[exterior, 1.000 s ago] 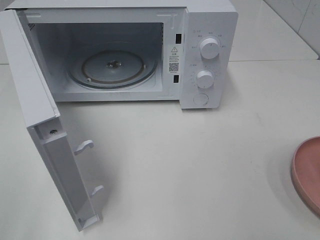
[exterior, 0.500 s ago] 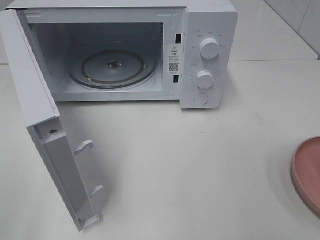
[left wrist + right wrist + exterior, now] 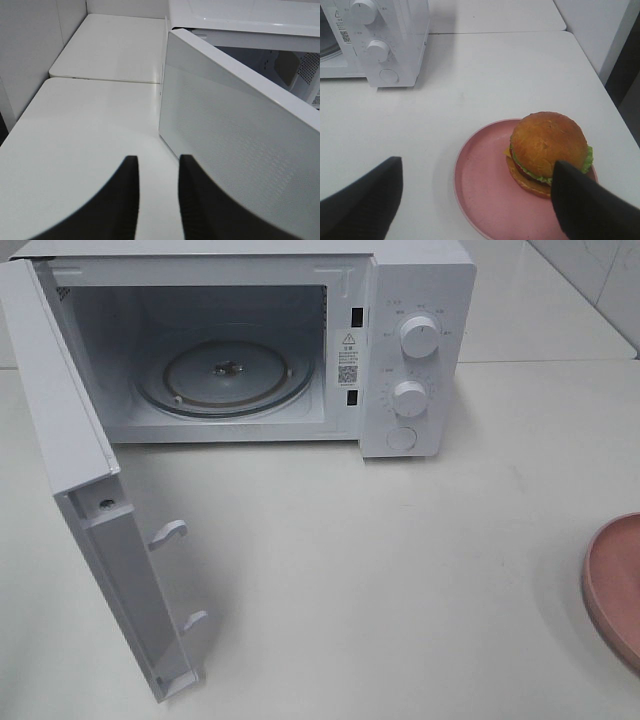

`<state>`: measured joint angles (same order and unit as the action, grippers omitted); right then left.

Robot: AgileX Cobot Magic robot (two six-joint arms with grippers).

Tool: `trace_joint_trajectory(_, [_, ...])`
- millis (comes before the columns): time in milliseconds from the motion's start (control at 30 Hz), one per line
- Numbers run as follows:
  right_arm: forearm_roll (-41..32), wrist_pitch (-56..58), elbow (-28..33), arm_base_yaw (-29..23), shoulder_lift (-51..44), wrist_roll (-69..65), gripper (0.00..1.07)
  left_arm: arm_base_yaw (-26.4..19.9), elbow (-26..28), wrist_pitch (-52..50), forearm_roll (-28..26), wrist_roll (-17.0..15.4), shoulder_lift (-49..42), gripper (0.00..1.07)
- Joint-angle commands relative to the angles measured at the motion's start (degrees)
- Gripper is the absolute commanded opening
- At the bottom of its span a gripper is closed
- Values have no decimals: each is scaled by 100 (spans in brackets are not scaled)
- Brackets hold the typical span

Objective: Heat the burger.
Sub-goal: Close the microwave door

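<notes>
**Microwave standing open, burger waiting on its plate**

You are looking at a white microwave (image 3: 250, 340) sitting on the pale table (image 3: 400, 570) with its door (image 3: 90, 500) swung wide, the glass turntable (image 3: 225, 375) lying bare inside the cavity. Neither arm is showing in the high view; only the rim of the pink plate (image 3: 615, 590) is peeking in at the right edge, well apart from the oven.

Over on your left wrist view, the left gripper (image 3: 156, 197) is hanging above the table with its two dark fingers (image 3: 117, 200) standing close together, a narrow strip of tabletop showing between them. Nothing is sitting in that gap, so the fingers are holding nothing. The open door (image 3: 235, 135) is standing just beyond the fingertips, off to one side, its perforated outer face turned toward the camera; whether a finger is touching it you cannot tell from here.

On your right wrist view, the right gripper (image 3: 475, 205) is spread wide, its fingers (image 3: 585, 205) well apart and gripping nothing. The burger (image 3: 549, 147), glossy brown bun over lettuce, cheese and patty, is sitting upright on the pink plate (image 3: 480, 185), lying toward one finger rather than centred in the gap, and that finger is overlapping the burger's near edge in the view. The microwave's control panel with its two knobs (image 3: 379, 50) is lying well beyond the fingertips, across open table.
</notes>
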<state>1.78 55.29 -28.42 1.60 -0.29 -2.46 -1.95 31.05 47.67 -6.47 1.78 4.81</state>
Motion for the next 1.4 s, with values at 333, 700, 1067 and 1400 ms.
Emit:
trace_joint_trajectory(333, [-23, -23, 11, 40, -143, 74, 76, -6, -619, -2091, 69, -17, 1289, 0])
trace_joint_trajectory(700, [-23, -23, 11, 40, -143, 74, 76, -6, -1547, -4503, 6, -29, 2074, 0])
trace_joint_trajectory(1067, [-23, -23, 11, 40, -143, 74, 76, -6, -2091, -6171, 6, -46, 3037, 0])
trace_joint_trajectory(1400, [-23, -23, 11, 40, -143, 74, 76, -6, -2131, -6939, 304, -458, 3994, 0])
